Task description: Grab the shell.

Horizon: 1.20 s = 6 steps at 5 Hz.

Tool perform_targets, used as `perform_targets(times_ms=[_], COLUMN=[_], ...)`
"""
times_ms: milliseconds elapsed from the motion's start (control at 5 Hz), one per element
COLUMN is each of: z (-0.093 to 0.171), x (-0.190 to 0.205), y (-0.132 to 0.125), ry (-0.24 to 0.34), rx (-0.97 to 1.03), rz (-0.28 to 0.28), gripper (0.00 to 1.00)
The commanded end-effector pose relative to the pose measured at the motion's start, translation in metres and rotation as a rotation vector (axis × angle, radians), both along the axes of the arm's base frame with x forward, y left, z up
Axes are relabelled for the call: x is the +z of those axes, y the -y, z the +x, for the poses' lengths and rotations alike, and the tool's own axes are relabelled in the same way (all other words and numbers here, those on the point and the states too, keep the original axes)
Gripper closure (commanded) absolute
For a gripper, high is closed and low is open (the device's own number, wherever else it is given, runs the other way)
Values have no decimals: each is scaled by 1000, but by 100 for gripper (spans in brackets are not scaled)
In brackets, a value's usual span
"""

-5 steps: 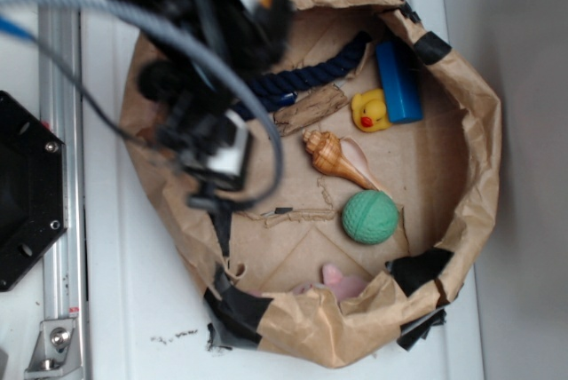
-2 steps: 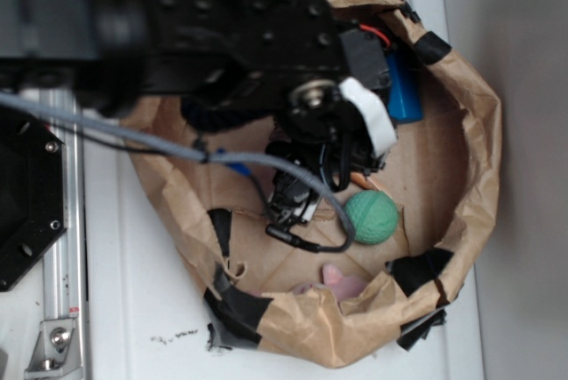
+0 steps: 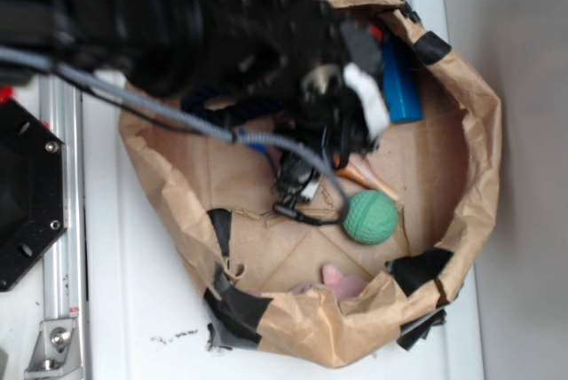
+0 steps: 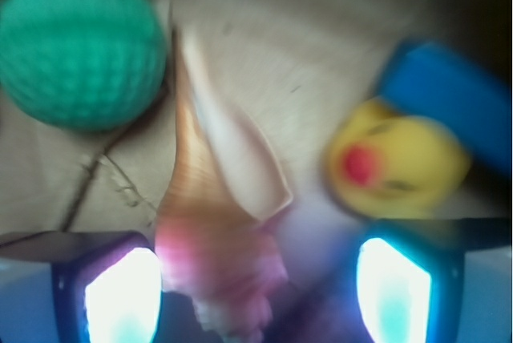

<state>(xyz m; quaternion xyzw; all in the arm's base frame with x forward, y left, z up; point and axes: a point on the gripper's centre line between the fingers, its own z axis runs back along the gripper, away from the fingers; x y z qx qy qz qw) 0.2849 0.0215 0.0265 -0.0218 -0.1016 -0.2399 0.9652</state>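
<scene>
The shell (image 4: 216,223) lies on the brown cardboard floor, tan and ridged with a pale flared lip. In the wrist view its wide end sits between my two lit fingers, closer to the left finger (image 4: 120,299) than to the right one (image 4: 393,295). My gripper (image 4: 256,299) is open around it, and a gap shows on the shell's right side. In the exterior view the black arm (image 3: 266,43) covers most of the shell. Only its orange pointed end (image 3: 364,170) pokes out beside the green ball (image 3: 370,217).
All of this sits inside a crumpled paper bag (image 3: 484,131) with taped edges. The green ball (image 4: 80,42) touches the shell's tip. A yellow duck (image 4: 397,159) and a blue block (image 3: 401,78) lie close by. A soft pink lump (image 3: 342,281) rests at the near wall.
The arm swung from the bag's left side to over the shell, hiding it and the duck. Since 0.4 s ago it shifted slightly toward the bag's far side.
</scene>
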Motion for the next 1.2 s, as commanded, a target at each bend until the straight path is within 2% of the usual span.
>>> perform_targets(times_ms=[0,200,400,600,800,1000], z=[-7,-8,-18,-29,-31,-26], x=[23,74,124,158,150,145], y=[29,15,10,20,28,23], ry=[52,166,221,199,102,65], rx=[-38,212,463,642,730,746], rz=[62,-17,-51,-59,-65,-66], gripper=[100,100,100,100,100,100])
